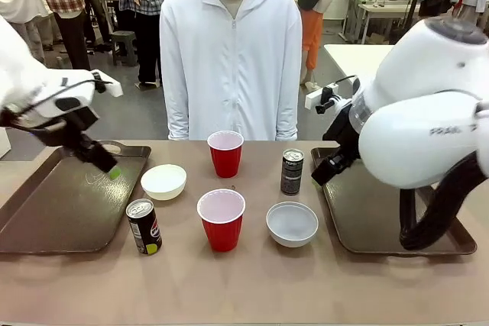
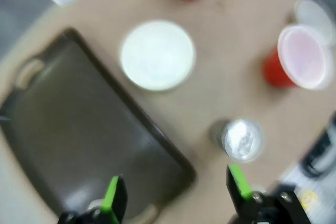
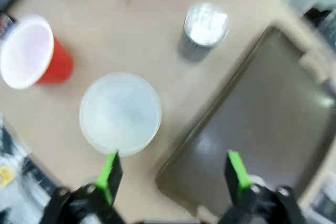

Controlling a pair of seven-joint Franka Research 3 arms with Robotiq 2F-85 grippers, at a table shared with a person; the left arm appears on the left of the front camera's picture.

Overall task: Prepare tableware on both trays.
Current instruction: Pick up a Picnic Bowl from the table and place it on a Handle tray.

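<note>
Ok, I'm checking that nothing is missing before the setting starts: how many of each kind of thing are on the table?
Red plastic cups with white insides: 2
Small round white bowls: 2
Slim dark drink cans: 2
Large dark brown plastic trays: 2
Total: 8

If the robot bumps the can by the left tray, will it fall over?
Probably, if pushed up high: the can stands upright and is tall and slim. Once down, its round side would likely roll. Its smooth wall may slip in a grip.
</note>
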